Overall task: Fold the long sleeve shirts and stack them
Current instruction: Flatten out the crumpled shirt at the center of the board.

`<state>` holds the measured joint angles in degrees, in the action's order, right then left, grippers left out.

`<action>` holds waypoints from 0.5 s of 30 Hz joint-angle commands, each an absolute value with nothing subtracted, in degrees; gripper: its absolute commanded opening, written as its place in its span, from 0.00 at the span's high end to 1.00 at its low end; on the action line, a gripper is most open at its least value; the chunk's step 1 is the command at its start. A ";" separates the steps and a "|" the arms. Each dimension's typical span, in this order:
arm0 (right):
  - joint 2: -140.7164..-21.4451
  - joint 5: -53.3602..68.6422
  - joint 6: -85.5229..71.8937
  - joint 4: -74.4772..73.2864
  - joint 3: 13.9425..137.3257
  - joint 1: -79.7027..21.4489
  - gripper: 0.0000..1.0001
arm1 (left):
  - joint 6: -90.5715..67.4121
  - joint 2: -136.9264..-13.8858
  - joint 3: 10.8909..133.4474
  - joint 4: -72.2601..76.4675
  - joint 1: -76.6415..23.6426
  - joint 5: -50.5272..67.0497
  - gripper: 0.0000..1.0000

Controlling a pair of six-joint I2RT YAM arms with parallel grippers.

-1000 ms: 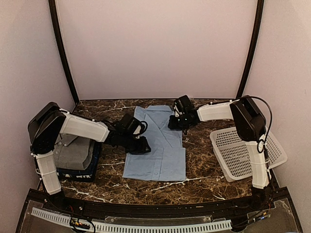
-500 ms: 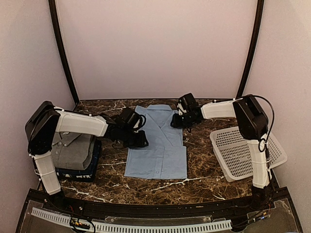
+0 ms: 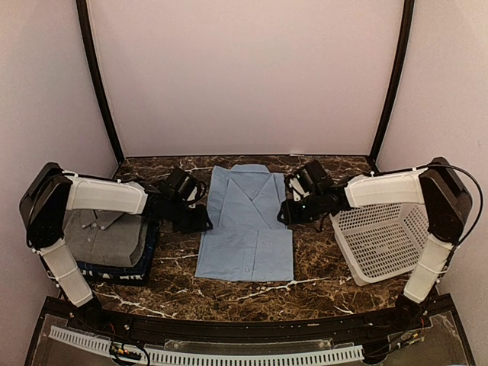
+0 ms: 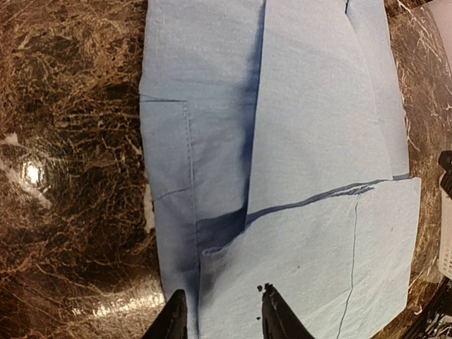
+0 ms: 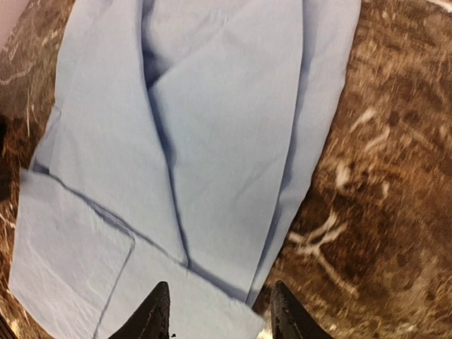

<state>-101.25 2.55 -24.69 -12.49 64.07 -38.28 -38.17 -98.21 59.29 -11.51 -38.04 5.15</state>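
The light blue shirt (image 3: 245,221) lies flat in the middle of the table, collar at the far end, sleeves folded in, the bottom part folded up. My left gripper (image 3: 201,221) hovers at its left edge, open, with nothing between the jaws; in the left wrist view the left gripper (image 4: 222,319) stands over the blue shirt (image 4: 311,141). My right gripper (image 3: 287,212) is at the shirt's right edge, also open and empty; the right wrist view shows the right gripper (image 5: 220,307) above the shirt's (image 5: 219,127) folded edge. A folded grey collared shirt (image 3: 103,236) rests on a dark navy one (image 3: 126,272) at the left.
A white lattice basket (image 3: 389,240) stands at the right, close beside my right forearm. The brown marble table (image 3: 320,267) shows around the shirt. Pale walls with dark corner posts close in the back and sides.
Both grippers have opened wider and drawn off the blue shirt, the left one leftward, the right one from the collar end toward the near right edge. The shirt lies still.
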 commanded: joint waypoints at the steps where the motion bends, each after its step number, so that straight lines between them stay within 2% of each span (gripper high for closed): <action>1: -97.21 0.18 -28.04 -12.05 56.94 -40.80 0.54 | -37.70 -98.32 57.91 -11.16 -37.97 7.37 0.65; 7: -94.35 0.22 -30.77 -10.76 51.44 -40.97 0.53 | -37.87 -99.59 57.83 -9.59 -37.88 8.04 0.64; 15: -96.62 1.27 -31.00 -9.06 52.87 -40.97 0.54 | -37.57 -100.90 58.60 -9.79 -37.88 6.48 0.64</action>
<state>-96.09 1.26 -30.11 -11.90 51.62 -40.88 -38.17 -100.53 58.65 -10.04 -38.04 6.96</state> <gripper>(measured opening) 0.469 0.361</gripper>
